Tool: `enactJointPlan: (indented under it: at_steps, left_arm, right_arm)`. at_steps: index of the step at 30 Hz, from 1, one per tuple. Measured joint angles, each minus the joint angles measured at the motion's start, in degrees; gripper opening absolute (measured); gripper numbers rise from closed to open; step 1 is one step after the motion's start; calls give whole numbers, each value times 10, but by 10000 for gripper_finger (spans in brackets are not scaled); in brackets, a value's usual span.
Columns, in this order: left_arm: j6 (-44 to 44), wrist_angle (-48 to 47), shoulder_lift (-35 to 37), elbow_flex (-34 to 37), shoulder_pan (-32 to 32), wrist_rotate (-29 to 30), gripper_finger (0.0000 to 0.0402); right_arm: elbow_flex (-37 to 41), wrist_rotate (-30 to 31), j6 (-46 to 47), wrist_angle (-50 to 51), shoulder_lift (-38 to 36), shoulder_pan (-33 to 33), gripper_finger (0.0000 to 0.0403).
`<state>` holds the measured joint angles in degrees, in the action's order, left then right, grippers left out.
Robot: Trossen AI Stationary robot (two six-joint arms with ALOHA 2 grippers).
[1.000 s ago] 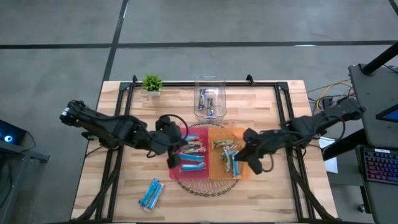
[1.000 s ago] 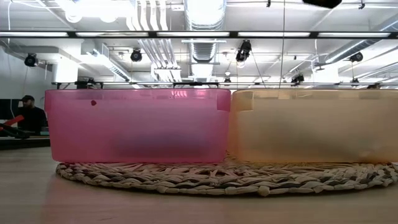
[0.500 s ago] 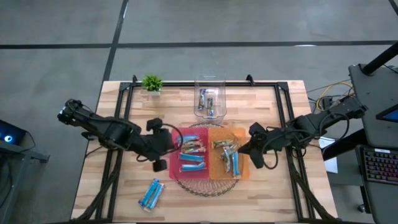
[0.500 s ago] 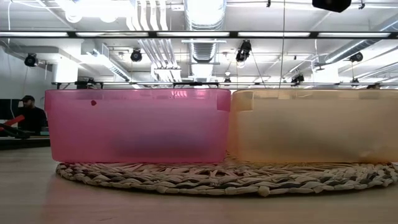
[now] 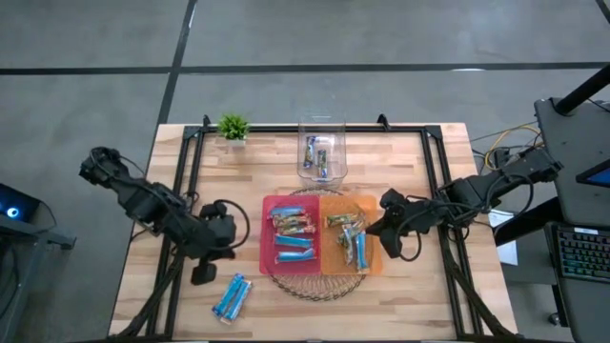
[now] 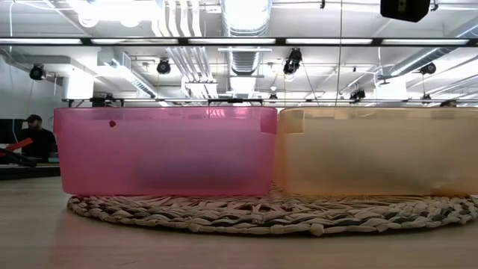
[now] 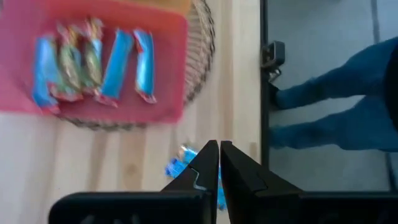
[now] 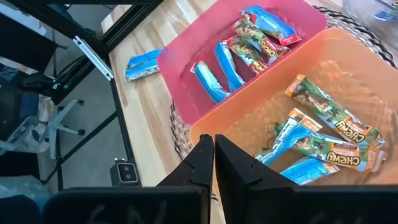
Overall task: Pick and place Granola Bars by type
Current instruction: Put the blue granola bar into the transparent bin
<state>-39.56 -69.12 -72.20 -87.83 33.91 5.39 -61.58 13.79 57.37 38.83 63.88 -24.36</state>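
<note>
On the pale wooden slatted surface (image 5: 191,314), a round woven straw mat (image 5: 315,283) is the landmark: it carries a pink plastic bin (image 5: 268,250) and an orange plastic bin (image 5: 375,262) side by side. Behind the mat stands a clear plastic tub (image 5: 322,129) with a few wrapped bars in it; a small green plant (image 5: 233,127) sits at the far corner.

Both bins already hold shiny wrapped granola bars (image 5: 293,238), light blue and brown-green ones mixed in each. A pair of light blue bars (image 5: 230,296) lies loose on the surface, in front of the mat toward the left arm's side.

That arm's left pincer (image 5: 202,276) hovers just beside this pair, fingers pressed together and holding nothing. The right pincer (image 5: 387,250) hangs at the orange bin's outer edge, likewise closed and empty.

The step in hand looks like a reach between placements. Next, the left pincer would need to spread its fingers, descend over the loose blue pair and square up to it.
</note>
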Motion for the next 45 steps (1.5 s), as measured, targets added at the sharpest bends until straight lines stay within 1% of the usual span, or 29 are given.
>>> enactJointPlan:
  at_steps: [8, 12, 15, 18, 20, 22, 25, 27, 32, 36, 41, 45]
  left_arm:
    - [-109, -6, -10, 1, 25, -9, 0]
    - [-218, -23, -11, 20, 28, -22, 0]
    - [-291, -15, -12, 52, 34, -67, 0]
    - [-352, 13, -12, 86, 45, -135, 8]
    - [-389, 51, -12, 103, 53, -161, 25]
    - [-423, 102, -12, 119, 62, -170, 49]
    - [-456, 206, -12, 144, 73, -206, 81]
    - [-474, 245, -12, 162, 75, -214, 92]
    - [-513, 272, -12, 193, 73, -203, 96]
    - [-504, 307, -12, 219, 74, -205, 96]
    - [-506, 380, -12, 260, 74, -213, 96]
    - [-526, 390, -12, 281, 75, -207, 96]
  right_arm:
    - [0, 14, -5, 1, 0, 0, 9]
    - [0, 14, -8, 4, 0, 0, 9]
    - [0, 14, -19, 4, 0, 0, 9]
    - [1, 14, -24, 4, 0, 0, 9]
    - [3, 14, -30, 4, 0, 0, 9]
    - [5, 14, -38, 3, 0, 0, 9]
    - [12, 14, -38, 4, 0, 0, 9]
    - [18, 14, -39, 3, 0, 0, 9]
    - [37, 13, -36, 3, 0, 0, 9]
    - [44, 4, -36, 4, 0, 0, 9]
    - [44, -6, -38, 3, 0, 0, 9]
    - [44, -5, -40, 3, 0, 0, 9]
